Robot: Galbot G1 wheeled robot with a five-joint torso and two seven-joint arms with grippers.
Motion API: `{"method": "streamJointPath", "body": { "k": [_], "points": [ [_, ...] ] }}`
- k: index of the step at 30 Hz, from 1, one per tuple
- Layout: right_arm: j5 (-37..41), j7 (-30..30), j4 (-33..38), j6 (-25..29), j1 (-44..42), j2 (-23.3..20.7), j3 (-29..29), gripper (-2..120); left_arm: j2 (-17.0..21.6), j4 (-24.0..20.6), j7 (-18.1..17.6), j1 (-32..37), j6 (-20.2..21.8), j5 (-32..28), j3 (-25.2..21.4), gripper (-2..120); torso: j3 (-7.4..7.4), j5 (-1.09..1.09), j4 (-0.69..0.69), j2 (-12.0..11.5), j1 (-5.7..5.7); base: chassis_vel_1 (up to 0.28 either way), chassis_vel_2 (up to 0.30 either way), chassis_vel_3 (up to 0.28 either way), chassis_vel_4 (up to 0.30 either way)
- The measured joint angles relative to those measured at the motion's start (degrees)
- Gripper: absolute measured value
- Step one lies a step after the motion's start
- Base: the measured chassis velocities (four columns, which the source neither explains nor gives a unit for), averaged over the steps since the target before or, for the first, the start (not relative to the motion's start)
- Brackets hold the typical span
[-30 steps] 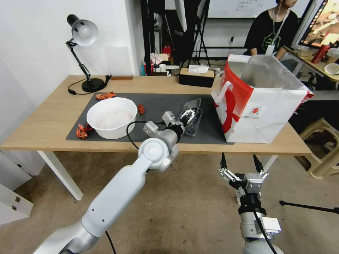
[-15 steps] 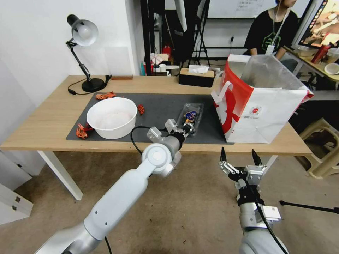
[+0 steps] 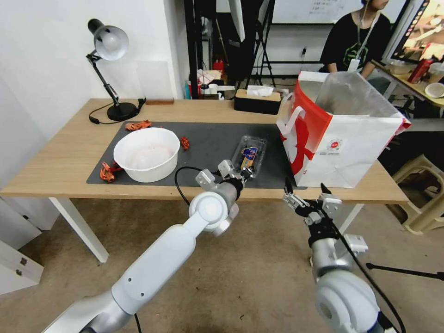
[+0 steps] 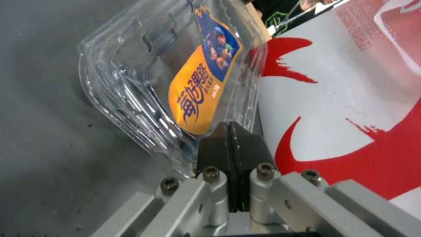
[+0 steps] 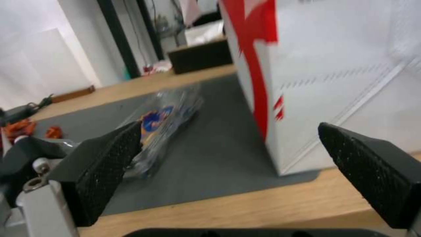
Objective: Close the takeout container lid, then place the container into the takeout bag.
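1. The wooden table (image 3: 69, 152) has a dark mat (image 3: 208, 138) on top of it.
2. The takeout bag (image 3: 342, 143) stands up on the right end of the mat. Its top is open, and it is white with red sides.
3. A big white bowl (image 3: 146, 154) sits on the left part of the mat, well apart from the bag.
4. The takeout container (image 3: 249, 155) lies flat on the mat between the bowl and the bag, near the bag. Its lid (image 4: 175, 75) is down, with an orange and blue label on top.
5. The left gripper (image 4: 230, 131) sits at the near end of the container. Its fingers are pressed together with nothing between them.
6. The right gripper (image 3: 305, 192) hangs by the front edge of the table, just under the bag. Its fingers are spread wide and hold nothing.
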Motion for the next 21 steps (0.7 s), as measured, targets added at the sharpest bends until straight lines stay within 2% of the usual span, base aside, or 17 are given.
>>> {"method": "streamJointPath", "body": {
  "k": [4,7,8,10,21],
  "points": [
    [6.13,0.31,-0.67,-1.7,2.48,-1.23,-0.16,100,0.02,0.03,0.07,-0.04,-0.05,0.63,0.16,0,0.0,0.0,0.0,0.0,0.0,0.0,0.0,0.0,0.0],
    [15.78,1.27,-2.57,-3.4,7.11,-2.47,-1.22,100,0.05,0.09,0.24,-0.24,-0.23,1.5,0.59,0,0.0,0.01,0.01,0.0,0.0,0.0,0.0,0.0,0.0],
    [15.78,1.27,-2.57,-3.4,7.11,-2.47,-1.22,100,0.05,0.09,0.24,-0.24,-0.23,1.5,0.59,0,0.0,0.01,0.01,0.0,0.0,0.0,0.0,0.0,0.0],
    [20.89,1.85,-4.55,-3.9,10.57,-2.64,-2.22,100,-0.01,0.38,0.34,-0.76,-0.37,1.92,1.09,0,0.0,0.0,0.0,0.0,0.0,0.0,0.0,0.0,0.0],
    [30.17,4.75,-11.11,-5.67,21.23,-1.62,-5.24,100,-0.16,0.89,0.49,-1.7,-0.52,2.39,2.12,0,-0.01,-0.01,0.01,0.0,0.0,0.0,0.0,0.0,0.0]
  ]
}}
